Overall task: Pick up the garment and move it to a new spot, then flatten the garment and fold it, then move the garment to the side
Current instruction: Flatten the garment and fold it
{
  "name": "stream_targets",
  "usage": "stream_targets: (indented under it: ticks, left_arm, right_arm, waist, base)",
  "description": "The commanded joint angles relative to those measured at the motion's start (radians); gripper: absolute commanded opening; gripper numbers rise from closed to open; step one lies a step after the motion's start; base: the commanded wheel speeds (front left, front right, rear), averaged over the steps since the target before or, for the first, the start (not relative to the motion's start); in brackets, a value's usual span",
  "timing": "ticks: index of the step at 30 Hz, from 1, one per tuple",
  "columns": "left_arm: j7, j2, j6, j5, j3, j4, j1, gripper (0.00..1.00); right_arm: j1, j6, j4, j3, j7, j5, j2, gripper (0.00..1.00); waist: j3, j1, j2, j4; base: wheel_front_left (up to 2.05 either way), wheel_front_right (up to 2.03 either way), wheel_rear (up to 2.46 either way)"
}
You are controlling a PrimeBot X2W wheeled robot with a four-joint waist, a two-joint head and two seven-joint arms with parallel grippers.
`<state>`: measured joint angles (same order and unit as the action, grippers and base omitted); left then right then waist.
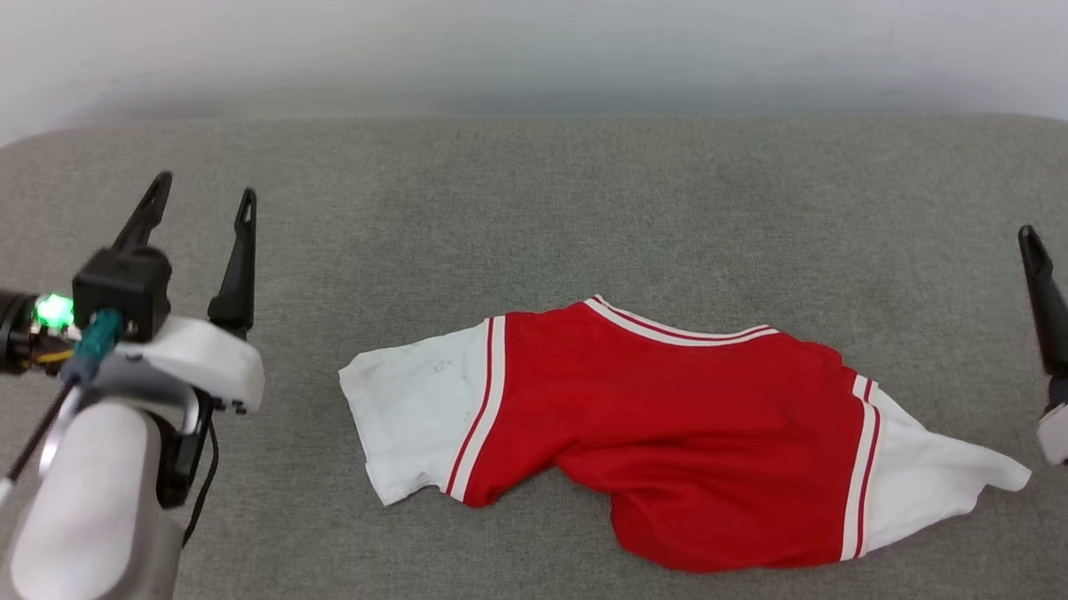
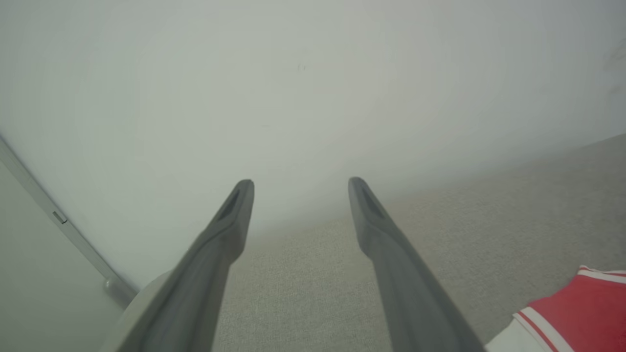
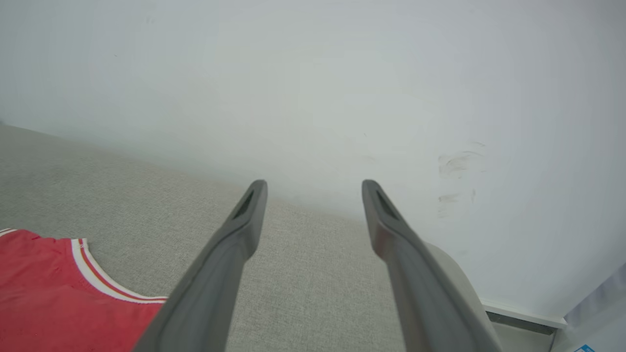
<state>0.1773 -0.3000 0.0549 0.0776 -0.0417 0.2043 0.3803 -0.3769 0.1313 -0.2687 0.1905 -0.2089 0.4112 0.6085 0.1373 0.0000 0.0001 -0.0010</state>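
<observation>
The left gripper (image 1: 203, 192) and the right gripper (image 3: 313, 189) both stand with fingers spread and empty, one off each side of the garment (image 1: 672, 411) and clear of it. The garment lies near the middle of the grey fabric-covered table (image 1: 537, 202), collar toward the wall and white sleeves out to either side, its lower edge uneven and bunched. Judged from this, the pick-up and placement, the flattening, the fold and the move to the side remain outstanding.
</observation>
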Motion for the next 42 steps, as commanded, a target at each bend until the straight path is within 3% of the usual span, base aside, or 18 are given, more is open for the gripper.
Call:
stream_targets:
  ticks: [1, 8, 12, 19, 28, 34, 41, 42]
  left_arm:
    - [-0.025, -0.007, 0.014, 0.009, -0.009, 0.013, 0.037, 1.0]
    - [-0.245, -0.073, 0.071, 0.111, -0.103, 0.07, 0.198, 1.0]
    - [-0.441, -0.144, 0.074, 0.244, -0.251, 0.077, 0.268, 1.0]
    - [-0.773, -0.318, 0.074, 0.53, -0.53, 0.031, 0.402, 1.0]
    - [-1.042, -0.423, 0.074, 0.751, -0.781, 0.045, 0.547, 1.0]
    - [-1.132, -0.466, 0.074, 0.82, -0.932, 0.073, 0.595, 1.0]
    - [-1.123, -0.449, 0.074, 0.884, -1.054, 0.127, 0.58, 1.0]
    - [-1.116, -0.448, 0.074, 0.889, -1.071, 0.134, 0.574, 0.36]
  right_arm:
    - [0.043, -0.001, 0.028, -0.039, -0.013, -0.047, -0.046, 1.0]
    - [0.182, -0.001, 0.186, -0.19, -0.044, -0.23, -0.245, 1.0]
    - [0.218, -0.001, 0.232, -0.21, -0.048, -0.271, -0.31, 1.0]
    - [0.226, -0.001, 0.24, -0.214, -0.055, -0.293, -0.341, 1.0]
    - [0.187, -0.001, 0.249, -0.197, -0.056, -0.309, -0.349, 1.0]
    - [0.172, -0.001, 0.252, -0.196, -0.056, -0.311, -0.355, 1.0]
    - [0.149, -0.001, 0.241, -0.19, -0.056, -0.305, -0.357, 1.0]
    - [0.143, -0.001, 0.238, -0.188, -0.056, -0.303, -0.356, 1.0]
  waist:
    - [0.014, 0.0, -0.0001, -0.006]
    - [0.06, 0.0, -0.0001, -0.028]
    - [0.082, 0.0, -0.0001, -0.043]
    - [0.12, 0.0, -0.0001, -0.065]
    - [0.172, 0.0, -0.0001, -0.096]
    - [0.198, 0.0, -0.0001, -0.108]
    - [0.214, 0.0, -0.0001, -0.117]
    - [0.215, 0.0, -0.0001, -0.119]
  base:
    - [0.0, 0.0, 0.0]
    - [0.0, 0.0, 0.0]
    - [0.0, 0.0, 0.0]
    - [0.0, 0.0, 0.0]
    - [0.0, 0.0, 0.0]
    - [0.0, 0.0, 0.0]
    - [0.0, 0.0, 0.0]
    - [0.0, 0.0, 0.0]
